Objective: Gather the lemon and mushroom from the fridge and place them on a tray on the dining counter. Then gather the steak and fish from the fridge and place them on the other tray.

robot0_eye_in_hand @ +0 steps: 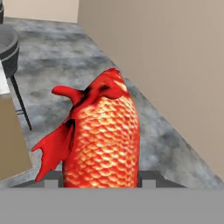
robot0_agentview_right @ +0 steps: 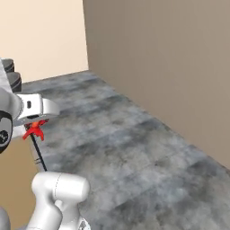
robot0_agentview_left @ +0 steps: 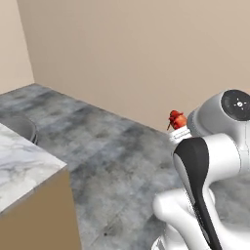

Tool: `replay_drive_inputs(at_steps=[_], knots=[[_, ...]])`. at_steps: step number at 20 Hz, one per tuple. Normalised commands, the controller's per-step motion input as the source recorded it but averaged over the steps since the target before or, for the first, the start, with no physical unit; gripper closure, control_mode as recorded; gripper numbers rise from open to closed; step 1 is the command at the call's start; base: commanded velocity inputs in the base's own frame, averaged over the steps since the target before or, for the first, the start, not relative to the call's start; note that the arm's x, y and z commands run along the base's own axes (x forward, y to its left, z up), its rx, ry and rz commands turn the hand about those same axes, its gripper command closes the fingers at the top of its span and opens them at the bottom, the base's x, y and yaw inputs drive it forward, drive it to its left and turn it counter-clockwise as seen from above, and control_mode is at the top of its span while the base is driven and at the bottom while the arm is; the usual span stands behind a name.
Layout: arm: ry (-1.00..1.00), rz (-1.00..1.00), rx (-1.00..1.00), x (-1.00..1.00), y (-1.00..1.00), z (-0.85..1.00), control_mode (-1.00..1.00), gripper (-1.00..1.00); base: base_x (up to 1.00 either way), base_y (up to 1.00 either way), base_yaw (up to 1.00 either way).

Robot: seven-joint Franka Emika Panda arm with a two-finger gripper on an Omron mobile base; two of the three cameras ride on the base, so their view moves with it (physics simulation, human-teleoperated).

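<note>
**A:** Which step are you on?

**Me:** The second half, I judge. My pincer (robot0_eye_in_hand: 99, 183) is clamped on the fish (robot0_eye_in_hand: 98, 140), a red-orange scaly one that stands nose-up in the middle of the hand view, its base between my fingertips (robot0_eye_in_hand: 149, 178). In the left base view the fish (robot0_agentview_left: 177, 119) peeks out as a small red patch right of centre, above my white arm; in the right base view its fins (robot0_agentview_right: 35, 129) show at the left edge.

**A:** And what does the next move call for?

**Me:** Carrying it to the blue tray without loosening my hold. I would need to bring that tray into sight before lowering anything. A corner of the tabletop (robot0_agentview_left: 22, 163) sits at the lower left of the left base view, marble over tan wood, with bare grey floor (robot0_agentview_right: 134, 157) beyond.

**A:** Count things for me.

**Me:** One fish. One tabletop corner. At the upper left of the hand view, one dark round stool (robot0_eye_in_hand: 8, 48), possibly a second behind it; the edge cuts it off.
</note>
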Motion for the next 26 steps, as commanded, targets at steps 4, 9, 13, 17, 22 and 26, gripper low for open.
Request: replay_drive_inputs(at_steps=[4,9,13,17,22,26], knots=[[0.0,0.0,0.0,0.0,0.0,0.0,1.0,1.0,0.67,-0.47,0.39],[0.0,0.0,0.0,0.0,0.0,0.0,1.0,1.0,0.67,-0.48,0.38],[0.0,0.0,0.0,0.0,0.0,0.0,1.0,1.0,0.69,-0.47,0.37],[0.0,0.0,0.0,0.0,0.0,0.0,1.0,1.0,0.71,-0.46,0.37],[0.0,0.0,0.0,0.0,0.0,0.0,1.0,1.0,0.73,-0.46,0.37],[0.0,0.0,0.0,0.0,0.0,0.0,1.0,1.0,0.76,-0.45,0.36]])
